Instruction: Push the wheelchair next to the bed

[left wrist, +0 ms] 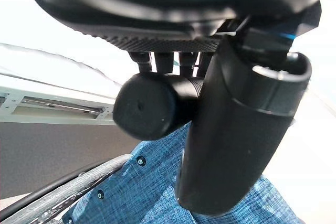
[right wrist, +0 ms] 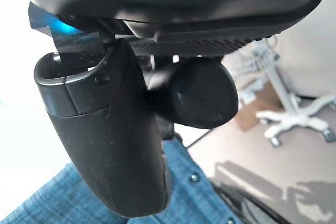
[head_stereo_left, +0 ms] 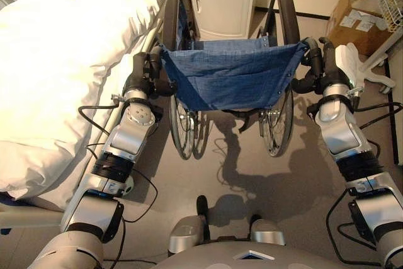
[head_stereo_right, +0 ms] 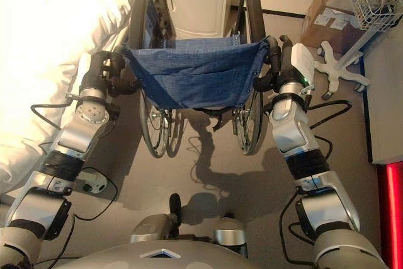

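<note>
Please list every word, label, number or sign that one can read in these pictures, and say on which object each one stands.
No text can be read here.
Cardboard box: pale paper labels on its top, print too small and blurred to read.
White cabinet, blue seat back of the wheelchair, white bedding: no writing visible.
Left hand and right hand, both on the wheelchair's push handles: no markings visible.

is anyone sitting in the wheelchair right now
No, the wheelchair shows its blue fabric back with nobody in it, while the left hand and right hand grip its push handles beside the bed.
</note>
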Robot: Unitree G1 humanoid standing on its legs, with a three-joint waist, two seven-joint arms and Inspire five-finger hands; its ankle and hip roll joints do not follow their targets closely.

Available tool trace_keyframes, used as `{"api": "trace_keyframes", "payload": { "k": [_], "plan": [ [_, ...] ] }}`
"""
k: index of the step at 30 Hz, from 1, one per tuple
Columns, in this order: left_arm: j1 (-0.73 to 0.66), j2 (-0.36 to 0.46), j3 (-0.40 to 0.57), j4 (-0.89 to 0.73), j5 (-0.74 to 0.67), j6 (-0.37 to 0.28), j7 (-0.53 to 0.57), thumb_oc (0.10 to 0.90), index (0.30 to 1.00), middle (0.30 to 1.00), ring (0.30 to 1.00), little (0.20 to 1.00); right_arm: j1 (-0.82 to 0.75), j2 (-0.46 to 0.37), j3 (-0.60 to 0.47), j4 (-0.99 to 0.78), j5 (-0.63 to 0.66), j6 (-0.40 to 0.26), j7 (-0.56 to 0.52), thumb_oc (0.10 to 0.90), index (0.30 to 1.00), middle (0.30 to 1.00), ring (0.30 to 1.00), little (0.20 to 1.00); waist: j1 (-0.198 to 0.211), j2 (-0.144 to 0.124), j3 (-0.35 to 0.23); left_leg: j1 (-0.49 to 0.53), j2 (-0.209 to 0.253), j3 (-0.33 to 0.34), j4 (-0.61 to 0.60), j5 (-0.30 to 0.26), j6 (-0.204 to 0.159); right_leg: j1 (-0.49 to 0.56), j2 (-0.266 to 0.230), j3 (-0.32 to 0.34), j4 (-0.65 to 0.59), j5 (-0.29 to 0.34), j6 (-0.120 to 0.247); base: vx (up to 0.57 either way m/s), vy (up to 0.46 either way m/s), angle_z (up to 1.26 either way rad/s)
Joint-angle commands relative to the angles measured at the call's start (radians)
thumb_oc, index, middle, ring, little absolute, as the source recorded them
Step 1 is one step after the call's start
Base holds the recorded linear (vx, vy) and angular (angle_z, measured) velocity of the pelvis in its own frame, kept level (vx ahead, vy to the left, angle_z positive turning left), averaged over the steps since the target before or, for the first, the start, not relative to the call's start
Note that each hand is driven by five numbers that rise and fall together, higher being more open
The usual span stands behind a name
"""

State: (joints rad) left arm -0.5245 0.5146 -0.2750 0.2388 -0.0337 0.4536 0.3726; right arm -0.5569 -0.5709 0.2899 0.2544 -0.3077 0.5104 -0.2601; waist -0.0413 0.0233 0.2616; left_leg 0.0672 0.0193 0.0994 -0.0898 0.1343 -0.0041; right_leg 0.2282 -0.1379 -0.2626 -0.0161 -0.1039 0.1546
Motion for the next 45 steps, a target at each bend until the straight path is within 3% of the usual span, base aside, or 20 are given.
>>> {"api": "trace_keyframes", "payload": {
  "k": [1,5,6,12,14,17,20,22,26,27,31,34,38,41,45],
  "plan": [
    [0.044,0.262,0.215,-0.086,0.229,-0.140,0.261,0.800,0.900,0.900,0.900,0.900,0.015,-0.129,-0.026,-0.046,-0.166,-0.002,0.111,0.800,0.900,0.900,0.900,0.900,0.071,-0.018,-0.134,0.107,-0.045,0.018,0.088,-0.259,0.023,-0.103,0.013,0.072,0.094,0.018,-0.026,0.00,0.000,0.00],
    [0.136,0.212,0.263,-0.093,0.098,-0.176,0.242,0.800,0.900,0.900,0.900,0.900,0.096,-0.130,-0.050,-0.038,-0.124,0.025,0.216,0.800,0.900,0.900,0.900,0.900,0.073,-0.028,-0.129,0.107,-0.042,0.015,0.090,-0.256,0.023,-0.103,0.014,0.070,0.097,0.019,-0.025,-0.02,-0.043,0.00],
    [0.184,0.162,0.284,-0.094,0.052,-0.199,0.249,0.800,0.900,0.900,0.900,0.900,0.133,-0.114,-0.068,-0.027,-0.086,0.027,0.232,0.800,0.900,0.900,0.900,0.900,0.077,-0.033,-0.123,0.108,-0.039,0.012,0.092,-0.255,0.023,-0.102,0.015,0.068,0.101,0.019,-0.027,0.00,0.000,0.00],
    [0.256,0.062,0.308,-0.070,-0.025,-0.294,0.277,0.800,0.900,0.900,0.900,0.900,0.167,-0.059,-0.092,-0.022,0.099,-0.006,0.152,0.800,0.900,0.900,0.900,0.900,0.082,-0.037,-0.113,0.108,-0.036,0.009,0.100,-0.253,0.025,-0.102,0.017,0.066,0.114,0.017,-0.032,0.00,-0.009,0.01],
    [0.278,0.025,0.312,-0.075,-0.068,-0.345,0.244,0.800,0.900,0.900,0.900,0.900,0.193,-0.026,-0.123,-0.047,0.294,-0.066,0.076,0.800,0.900,0.900,0.900,0.900,0.083,-0.038,-0.109,0.110,-0.034,0.010,0.102,-0.254,0.026,-0.103,0.017,0.063,0.120,0.016,-0.035,0.00,0.000,0.00],
    [0.302,0.024,0.312,-0.098,-0.082,-0.362,0.190,0.800,0.900,0.900,0.900,0.900,0.229,0.000,-0.173,-0.095,0.486,-0.170,0.024,0.800,0.900,0.900,0.900,0.900,0.082,-0.036,-0.109,0.111,-0.032,0.011,0.102,-0.256,0.028,-0.106,0.018,0.061,0.125,0.015,-0.035,-0.01,-0.005,0.06],
    [0.299,0.016,0.303,-0.095,-0.196,-0.371,0.102,0.800,0.900,0.900,0.900,0.900,0.236,0.030,-0.211,-0.119,0.635,-0.285,-0.017,0.800,0.900,0.900,0.900,0.900,0.079,-0.032,-0.110,0.111,-0.032,0.015,0.103,-0.257,0.029,-0.109,0.020,0.059,0.127,0.014,-0.036,-0.01,0.004,-0.01],
    [0.294,0.009,0.294,-0.103,-0.275,-0.363,0.013,0.800,0.900,0.900,0.900,0.900,0.235,0.048,-0.222,-0.131,0.723,-0.334,0.002,0.800,0.900,0.900,0.900,0.900,0.077,-0.029,-0.110,0.112,-0.033,0.016,0.102,-0.257,0.031,-0.111,0.020,0.058,0.128,0.014,-0.034,-0.03,0.010,0.00],
    [0.249,0.017,0.259,-0.111,-0.289,-0.320,-0.034,0.800,0.900,0.900,0.900,0.900,0.207,0.047,-0.226,-0.129,0.716,-0.351,0.029,0.800,0.900,0.900,0.900,0.900,0.072,-0.021,-0.112,0.112,-0.033,0.022,0.105,-0.256,0.031,-0.111,0.019,0.054,0.128,0.015,-0.033,-0.02,0.004,0.01],
    [0.210,0.054,0.246,-0.096,-0.274,-0.270,-0.067,0.800,0.900,0.900,0.900,0.900,0.173,0.020,-0.216,-0.123,0.712,-0.329,0.042,0.800,0.900,0.900,0.900,0.900,0.070,-0.019,-0.113,0.112,-0.033,0.024,0.104,-0.254,0.030,-0.110,0.020,0.052,0.128,0.015,-0.032,0.00,0.000,0.00],
    [0.105,0.154,0.211,-0.027,-0.275,-0.182,-0.160,0.800,0.900,0.900,0.900,0.900,0.067,-0.047,-0.177,-0.097,0.733,-0.251,0.071,0.800,0.900,0.900,0.900,0.900,0.070,-0.016,-0.112,0.112,-0.032,0.028,0.108,-0.254,0.027,-0.110,0.019,0.045,0.136,0.012,-0.032,-0.01,-0.002,0.01],
    [-0.049,0.289,0.140,0.089,-0.271,-0.096,-0.282,0.800,0.900,0.900,0.900,0.900,-0.087,-0.139,-0.106,-0.018,0.807,-0.190,0.125,0.800,0.900,0.900,0.900,0.900,0.071,-0.009,-0.115,0.112,-0.032,0.031,0.106,-0.248,0.024,-0.105,0.018,0.037,0.138,0.010,-0.034,0.00,0.000,0.00],
    [-0.174,0.366,0.069,0.199,-0.284,-0.046,-0.394,0.800,0.900,0.900,0.900,0.900,-0.189,-0.191,-0.052,0.050,0.892,-0.162,0.180,0.800,0.900,0.900,0.900,0.900,0.074,-0.004,-0.120,0.108,-0.033,0.032,0.108,-0.246,0.023,-0.101,0.017,0.030,0.135,0.008,-0.037,0.00,0.003,0.01],
    [-0.256,0.402,0.025,0.286,-0.385,-0.048,-0.451,0.800,0.900,0.900,0.900,0.900,-0.253,-0.213,-0.026,0.115,0.981,-0.157,0.209,0.800,0.900,0.900,0.900,0.900,0.075,-0.001,-0.124,0.109,-0.034,0.031,0.102,-0.243,0.024,-0.098,0.017,0.026,0.132,0.008,-0.039,0.00,0.004,0.01],
    [-0.265,0.383,0.047,0.316,-0.668,-0.065,-0.523,0.800,0.900,0.900,0.900,0.900,-0.254,-0.224,-0.046,0.200,1.107,-0.177,0.288,0.800,0.900,0.900,0.900,0.900,0.079,0.002,-0.130,0.112,-0.035,0.032,0.098,-0.243,0.024,-0.089,0.017,0.021,0.126,0.005,-0.041,0.02,0.012,0.05]
  ]
}}
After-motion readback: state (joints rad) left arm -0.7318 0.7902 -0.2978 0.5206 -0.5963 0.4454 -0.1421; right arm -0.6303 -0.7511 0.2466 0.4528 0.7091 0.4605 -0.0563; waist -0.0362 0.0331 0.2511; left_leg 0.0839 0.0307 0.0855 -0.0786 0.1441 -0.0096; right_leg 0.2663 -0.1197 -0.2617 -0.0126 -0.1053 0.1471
